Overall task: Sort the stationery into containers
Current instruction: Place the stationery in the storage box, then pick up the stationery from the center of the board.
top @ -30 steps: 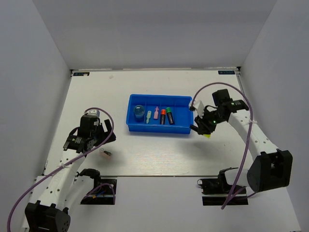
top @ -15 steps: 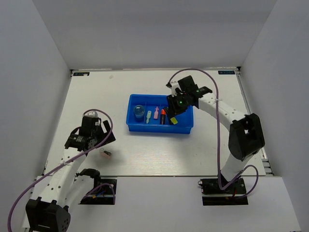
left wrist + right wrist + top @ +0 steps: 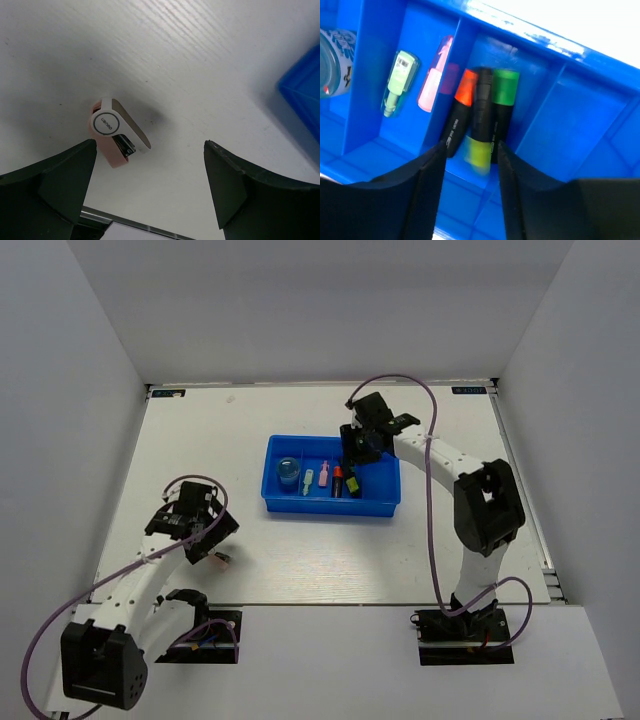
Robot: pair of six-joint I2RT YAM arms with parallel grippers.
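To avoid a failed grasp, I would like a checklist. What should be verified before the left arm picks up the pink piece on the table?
1. Left gripper open: ok.
2. Pink piece lying free on the table, under the gripper: ok.
3. Piece centred between the fingers: not ok, it lies nearer one finger.
4. Yellow-capped highlighter settled in the blue tray: cannot tell, it is blurred.
5. Right gripper open over the tray: ok.

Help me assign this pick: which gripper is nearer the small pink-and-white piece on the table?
Left. The left gripper hangs over the pink-and-white piece; the right gripper is far off, over the blue plastic tray.
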